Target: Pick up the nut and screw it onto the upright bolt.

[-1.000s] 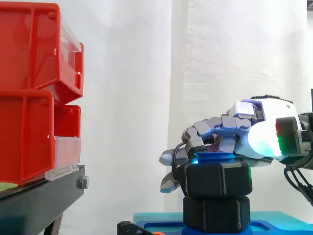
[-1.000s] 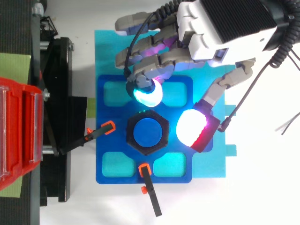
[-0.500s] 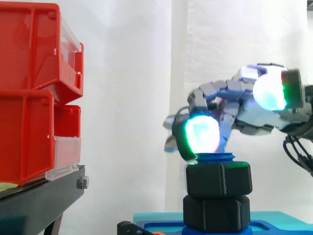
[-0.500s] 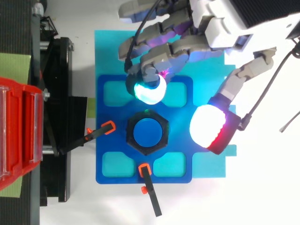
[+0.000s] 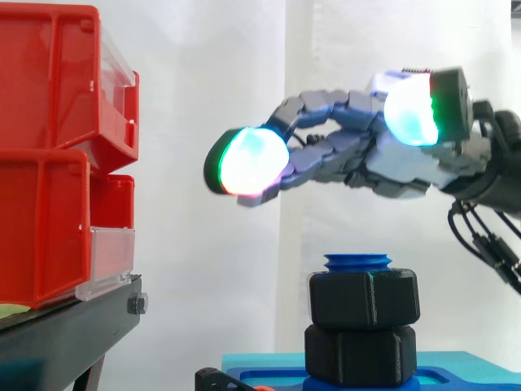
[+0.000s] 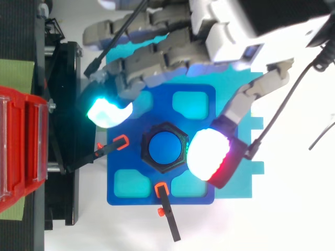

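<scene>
Side view: hand (image 5: 403,167) has lifted clear above nut (image 5: 363,298), fingers straightened, empty

Black nut (image 5: 363,299), blue bolt (image 5: 357,261), red bins (image 5: 57,155), white curtain (image 5: 203,81).

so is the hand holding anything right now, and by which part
Nothing. The hand hangs open above the black hexagonal nut on the blue threaded bolt, touching neither.

nut (image 5: 364,299) on bolt (image 5: 357,261), robot hand (image 5: 404,167) above, bins (image 5: 55,155) left
</scene>
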